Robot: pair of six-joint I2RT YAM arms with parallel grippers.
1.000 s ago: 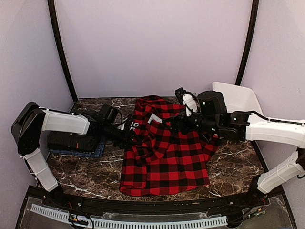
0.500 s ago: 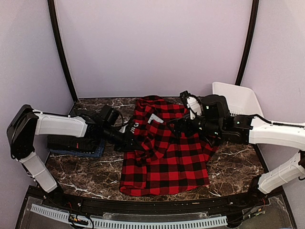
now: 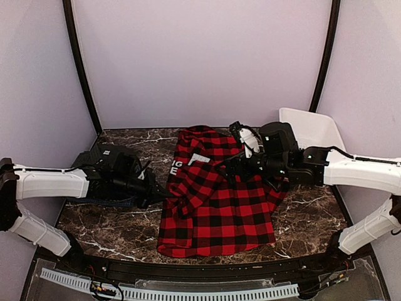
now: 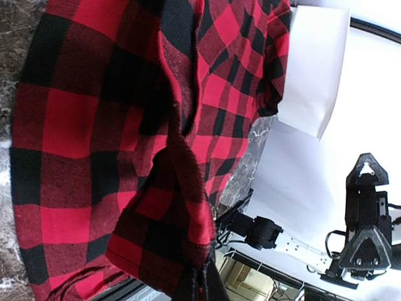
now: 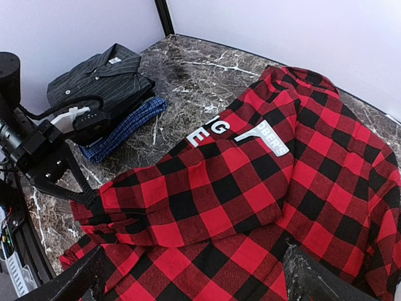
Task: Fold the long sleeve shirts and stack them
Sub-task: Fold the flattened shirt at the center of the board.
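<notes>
**Checked shirt [image 3: 219, 200] lying spread at frame centre, its sleeve being drawn leftward.**
Your left gripper [image 3: 160, 193], half open a second ago, is now pinching fully closed on the end of the sleeve [image 5: 188, 188] at the shirt's left edge. Its arm is pulling back toward the left of the frame, so the fold is probably only beginning. Your right gripper [image 3: 230, 169] is hovering over the shirt's upper middle with jaws spread wide, holding nothing. The black shirt [image 5: 100, 78] and blue shirt [image 5: 133, 127] are waiting, folded and stacked, at upper left of the right wrist view.
</notes>
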